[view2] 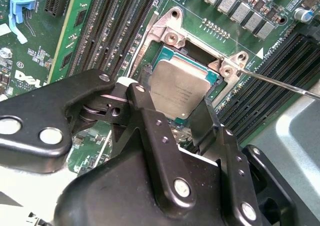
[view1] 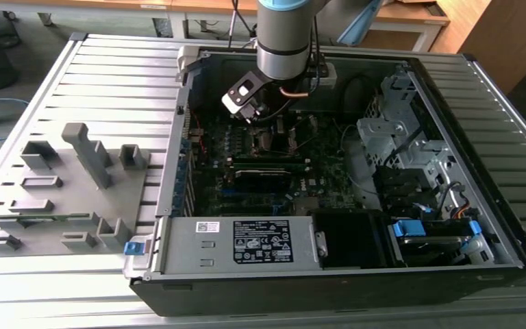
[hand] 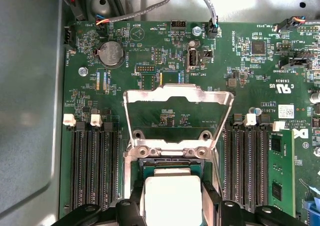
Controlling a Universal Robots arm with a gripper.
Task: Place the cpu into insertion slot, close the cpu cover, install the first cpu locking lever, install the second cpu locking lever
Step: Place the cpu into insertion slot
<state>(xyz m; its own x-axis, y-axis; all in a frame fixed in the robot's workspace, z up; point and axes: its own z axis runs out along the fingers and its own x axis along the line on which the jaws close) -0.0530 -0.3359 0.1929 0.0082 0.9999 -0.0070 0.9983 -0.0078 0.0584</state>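
Second wrist view: gripper (view2: 175, 104) pinches one cpu (view2: 181, 84) at one insertion slot (view2: 196, 45).

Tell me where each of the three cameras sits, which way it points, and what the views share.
Exterior view: off the arm, above; looks down into the open case; arm and gripper show.
First wrist view: at the wrist; looks across the motherboard at the raised cover; gripper shows.
Second wrist view: at the wrist, close in; looks past the gripper onto the cpu.
Shared: both wrist views show the gripper at the cpu; all three show the motherboard.
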